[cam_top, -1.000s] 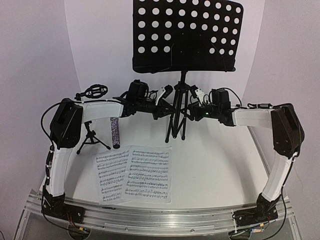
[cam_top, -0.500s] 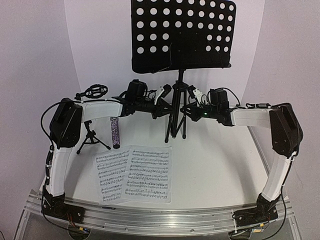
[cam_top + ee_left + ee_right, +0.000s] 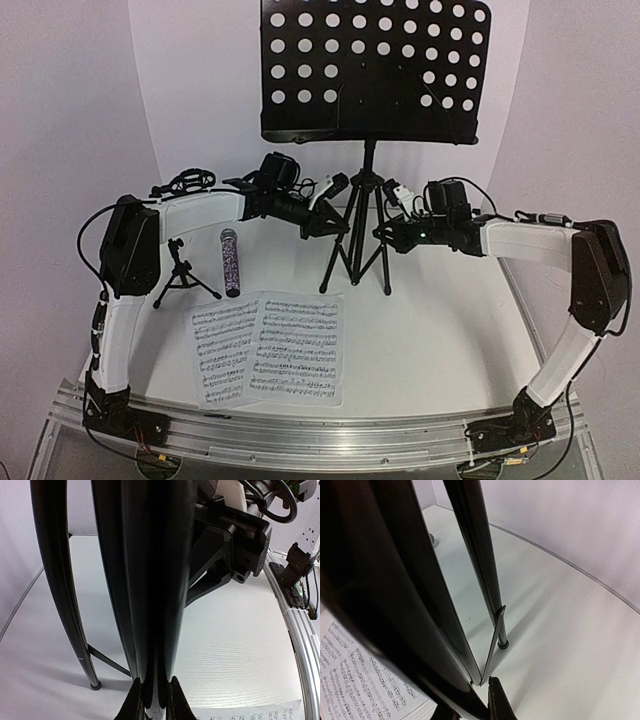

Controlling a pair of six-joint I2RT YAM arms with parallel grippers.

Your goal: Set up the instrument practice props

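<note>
At the far left, the small mic stand sits on its tripod feet, partly hidden behind the left arm. It looks light and easily tipped, so take it at the centre post. Just to its right, the microphone lies flat on the surface. Its round glittery barrel may roll and should be gripped across mid-length. The two music sheets lie side by side, nearer the arm bases. They are thin and limp, with no edge raised, so a corner or border must be lifted before pinching. The left end effector is closed narrowly on a black tube of the music stand, low on the tripod section. The stand is upright at mid-surface, legs spread, with its perforated plate high above. The stiff metal tubes look smooth and likely slippery. The wide plate probably makes the assembly top-heavy, so grip low, near the leg hub, not on the plate. On the right, the right end effector is closed on another leg tube of the same stand, opposite the left one. Its wrist view shows the dark tube between the fingertips.
</note>
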